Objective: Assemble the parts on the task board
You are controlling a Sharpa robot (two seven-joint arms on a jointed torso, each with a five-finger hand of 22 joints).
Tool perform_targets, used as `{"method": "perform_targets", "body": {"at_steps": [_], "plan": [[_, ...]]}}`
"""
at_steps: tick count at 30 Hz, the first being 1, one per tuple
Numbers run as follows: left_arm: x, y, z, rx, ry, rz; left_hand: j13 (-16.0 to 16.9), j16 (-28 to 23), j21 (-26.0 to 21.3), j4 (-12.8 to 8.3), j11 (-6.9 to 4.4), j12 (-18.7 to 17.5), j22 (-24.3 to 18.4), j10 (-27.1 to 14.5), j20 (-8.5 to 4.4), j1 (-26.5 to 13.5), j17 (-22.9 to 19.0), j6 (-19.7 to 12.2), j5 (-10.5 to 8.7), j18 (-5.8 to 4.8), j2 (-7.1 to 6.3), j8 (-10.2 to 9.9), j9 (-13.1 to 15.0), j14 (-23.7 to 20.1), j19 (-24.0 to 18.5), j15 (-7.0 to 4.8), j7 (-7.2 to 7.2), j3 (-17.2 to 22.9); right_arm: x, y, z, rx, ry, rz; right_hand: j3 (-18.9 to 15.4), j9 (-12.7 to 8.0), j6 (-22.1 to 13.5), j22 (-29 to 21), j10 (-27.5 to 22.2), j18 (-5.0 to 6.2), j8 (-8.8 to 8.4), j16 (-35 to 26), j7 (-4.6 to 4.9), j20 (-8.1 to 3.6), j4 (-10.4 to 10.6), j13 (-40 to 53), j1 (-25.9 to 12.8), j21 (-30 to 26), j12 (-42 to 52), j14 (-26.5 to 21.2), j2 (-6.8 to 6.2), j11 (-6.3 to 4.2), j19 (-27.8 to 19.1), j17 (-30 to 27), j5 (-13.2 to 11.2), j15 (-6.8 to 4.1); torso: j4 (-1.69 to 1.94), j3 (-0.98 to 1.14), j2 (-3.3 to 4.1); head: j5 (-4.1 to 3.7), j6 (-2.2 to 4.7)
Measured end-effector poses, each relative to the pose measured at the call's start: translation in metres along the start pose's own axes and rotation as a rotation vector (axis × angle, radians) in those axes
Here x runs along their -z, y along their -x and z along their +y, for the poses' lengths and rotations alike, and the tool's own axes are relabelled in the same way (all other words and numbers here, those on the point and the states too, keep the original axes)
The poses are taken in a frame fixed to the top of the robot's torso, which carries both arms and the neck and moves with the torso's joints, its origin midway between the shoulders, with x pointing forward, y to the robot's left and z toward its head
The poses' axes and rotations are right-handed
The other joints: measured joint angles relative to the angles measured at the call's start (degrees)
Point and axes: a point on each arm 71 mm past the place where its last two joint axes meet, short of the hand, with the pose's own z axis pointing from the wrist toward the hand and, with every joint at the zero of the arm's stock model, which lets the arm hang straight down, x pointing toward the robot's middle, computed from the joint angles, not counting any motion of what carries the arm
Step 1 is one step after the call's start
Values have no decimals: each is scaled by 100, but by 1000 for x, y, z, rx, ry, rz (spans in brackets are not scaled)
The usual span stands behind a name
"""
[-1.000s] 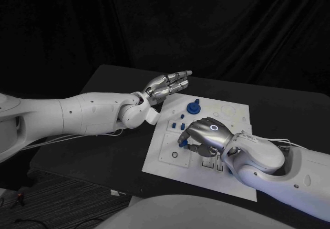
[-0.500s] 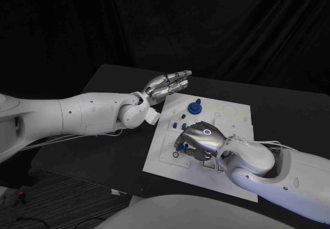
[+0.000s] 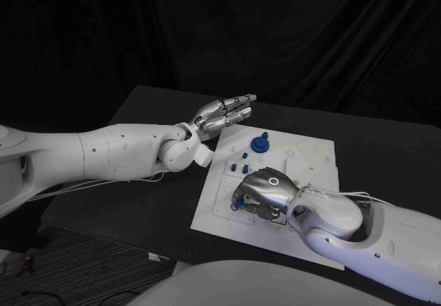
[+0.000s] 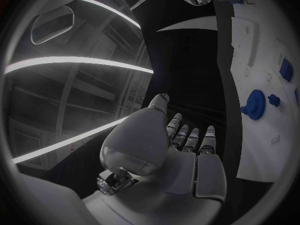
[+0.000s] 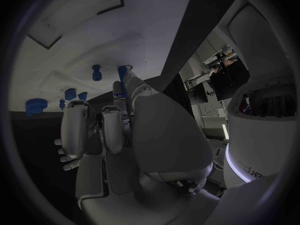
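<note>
The white task board (image 3: 311,167) lies mid-table. At its far end stands a round blue part (image 3: 260,144) (image 4: 253,104) (image 5: 35,106), with small blue pegs (image 3: 237,167) (image 5: 70,93) nearer the middle. My right hand (image 3: 264,190) (image 5: 119,130) hovers low over the board's near-left section with its fingers curled downward. It pinches a small blue part (image 3: 237,204) (image 5: 123,73) at its fingertips, close above the board. My left hand (image 3: 222,113) (image 4: 181,150) hangs above the table beyond the board's far-left corner, with its fingers stretched out and nothing in it.
The black table (image 3: 137,197) surrounds the board, with bare surface to its left and behind it. My left forearm (image 3: 120,153) stretches across the table's left side. Another blue peg (image 5: 97,72) stands on the board ahead of my right fingertips.
My right hand has slid toward the board's near-left section and lowered, taking the small blue part with it. My left hand has stayed still.
</note>
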Motion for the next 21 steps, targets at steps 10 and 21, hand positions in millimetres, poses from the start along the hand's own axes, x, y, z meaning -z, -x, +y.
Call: {"method": "perform_targets", "body": {"at_steps": [10, 21], "plan": [[0, -1, 1, 2, 5, 3, 0, 0, 0, -16, 19, 0, 7, 19, 41, 0, 1, -9, 0, 0, 0, 0, 0, 0, 0, 41, -9, 16, -3, -2, 5, -5, 10, 3, -4, -4, -9, 0, 1, 0, -16, -23, -8, 0, -3, -1, -7, 0, 0, 0, -7, -1, 0, -8, -4, 0, 2, 0, 1, -23, 0], [0, -1, 1, 2, 6, 3, 5, 0, 0, -32, 76, 48, 22, 33, 94, 0, -4, 90, 0, 0, 0, 0, 12, 0, 13, 41, 90, 32, -6, -7, 5, -8, 5, 15, 27, 0, -10, 5, 12, 1, -27, -23, -8, 0, -4, -6, -21, -23, -11, 0, -21, -11, 0, -30, -6, 0, 4, 0, 0, -27, -1]]}}
